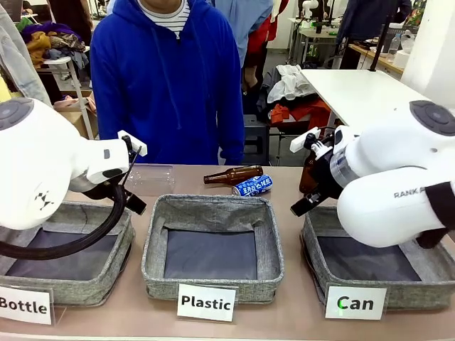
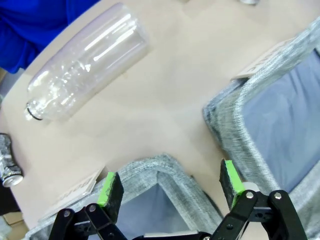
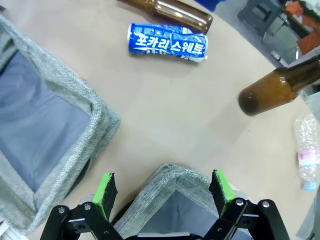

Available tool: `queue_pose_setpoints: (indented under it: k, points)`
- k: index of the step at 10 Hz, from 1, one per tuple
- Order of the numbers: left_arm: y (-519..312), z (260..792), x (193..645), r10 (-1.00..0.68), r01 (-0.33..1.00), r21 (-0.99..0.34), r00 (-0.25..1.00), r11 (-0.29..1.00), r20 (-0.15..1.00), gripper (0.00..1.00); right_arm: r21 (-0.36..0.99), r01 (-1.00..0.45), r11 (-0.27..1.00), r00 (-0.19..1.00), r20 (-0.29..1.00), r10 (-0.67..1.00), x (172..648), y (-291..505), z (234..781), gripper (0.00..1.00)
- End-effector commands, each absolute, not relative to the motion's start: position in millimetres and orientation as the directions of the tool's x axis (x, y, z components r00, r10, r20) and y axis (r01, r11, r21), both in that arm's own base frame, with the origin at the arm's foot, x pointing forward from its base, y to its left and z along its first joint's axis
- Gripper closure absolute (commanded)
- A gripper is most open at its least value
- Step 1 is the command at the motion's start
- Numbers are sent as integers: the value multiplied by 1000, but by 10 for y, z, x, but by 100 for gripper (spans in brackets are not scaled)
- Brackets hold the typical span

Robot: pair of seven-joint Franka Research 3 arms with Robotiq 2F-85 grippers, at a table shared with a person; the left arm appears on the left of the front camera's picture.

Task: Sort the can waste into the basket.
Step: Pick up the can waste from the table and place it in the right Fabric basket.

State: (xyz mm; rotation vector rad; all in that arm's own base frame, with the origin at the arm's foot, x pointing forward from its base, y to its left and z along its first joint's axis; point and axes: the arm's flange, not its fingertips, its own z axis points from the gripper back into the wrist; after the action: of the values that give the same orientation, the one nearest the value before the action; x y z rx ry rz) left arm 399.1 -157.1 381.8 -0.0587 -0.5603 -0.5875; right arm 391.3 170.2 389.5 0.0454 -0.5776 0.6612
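A blue can with white lettering lies on the table behind the middle basket, and it lies flat in the right wrist view. A silver can lies at the left edge of the left wrist view. The grey "Can" basket stands at the front right, its far corner right under my right gripper. That gripper is open and holds nothing. My left gripper is open too, over a corner of the "Bottle" basket, well apart from both cans.
The "Plastic" basket stands in the middle and the "Bottle" basket at the left. A brown bottle lies behind the blue can, another stands upright near my right arm. A clear plastic bottle lies near the person.
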Motion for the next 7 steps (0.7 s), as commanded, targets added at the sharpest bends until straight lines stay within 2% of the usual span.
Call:
queue_pose_setpoints:
  k: [1, 2, 3, 5, 7]
  points:
    - [-1472, 4301, 3779, -443, 532, -15, 721, 847, 533, 0, -32, -674, 738, 620, 518, 589, 3697, 1523, 4392, 0]
    - [-1432, 4584, 3630, -360, 464, -102, 792, 880, 492, 0, 87, -658, 748, 664, 535, 522, 3551, 1456, 4690, 0]
    - [-1307, 4790, 3426, -326, 469, -176, 794, 865, 513, 0, 217, -623, 751, 727, 514, 455, 3377, 1324, 4952, 0]
    - [-737, 5124, 3062, -322, 576, -367, 764, 730, 559, 0, 442, -609, 659, 771, 526, 359, 3077, 733, 5329, 0]
    - [5, 5181, 2967, -230, 590, -506, 763, 629, 604, 0, 636, -521, 570, 825, 546, 145, 3019, -68, 5351, 0]
